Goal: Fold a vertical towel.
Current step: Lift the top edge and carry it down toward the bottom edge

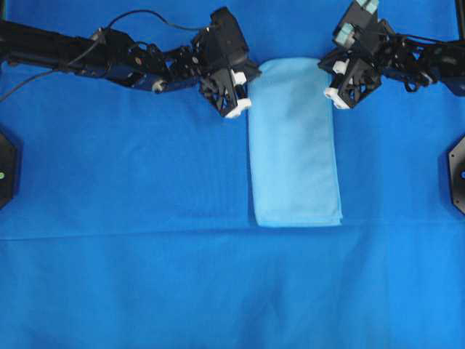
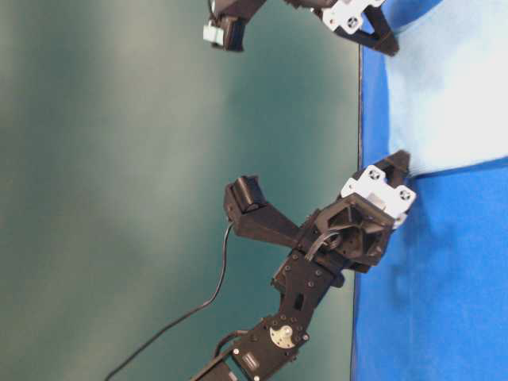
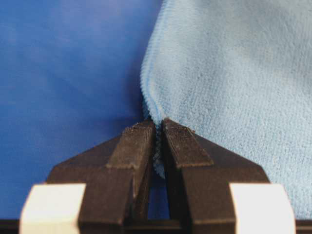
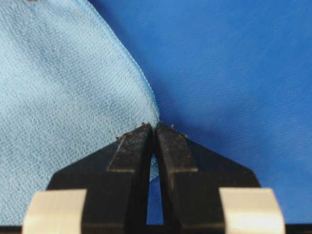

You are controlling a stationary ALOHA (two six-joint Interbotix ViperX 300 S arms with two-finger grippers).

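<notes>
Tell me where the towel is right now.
In the overhead view the towel lies lengthwise at the middle of the blue table covering, its far corners pinched by the left gripper and right gripper.

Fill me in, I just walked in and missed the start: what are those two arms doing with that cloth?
Two robot arms are starting to fold the towel, a pale blue cloth lying lengthwise on the blue table covering. The left gripper is shut on the towel's far left corner, and the right gripper is shut on the far right corner. The near end lies flat, so no fold has been made yet.
</notes>
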